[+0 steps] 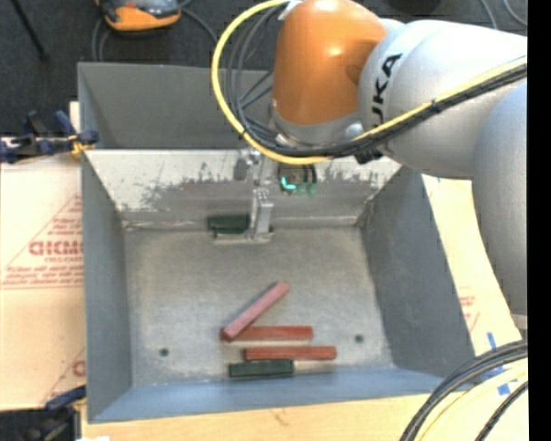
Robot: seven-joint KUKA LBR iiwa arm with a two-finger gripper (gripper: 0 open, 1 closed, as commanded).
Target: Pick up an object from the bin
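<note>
The grey metal bin (pixel 106 274) looks matt, and its wall behind the gripper (pixel 260 232) is scuffed, with pale, worn scratches. Its floor is dull and finely speckled. The gripper is bare, dull silvery metal. Above it, the orange domed cover (pixel 321 58) is smooth, glossy plastic, and the pale grey arm shell (pixel 441 99) has a smooth satin sheen. The dark green block (pixel 227 223) just beside the gripper is matt. So are the pink stick (pixel 255 309), the two red-brown bars (pixel 280 334) and the dark green bar (pixel 260 368) well apart from it; their material cannot be told.

Grey bin (pixel 106 274); pink bar (pixel 255 310), red-brown bars (pixel 279 333), dark green bars (pixel 260 368).
</note>
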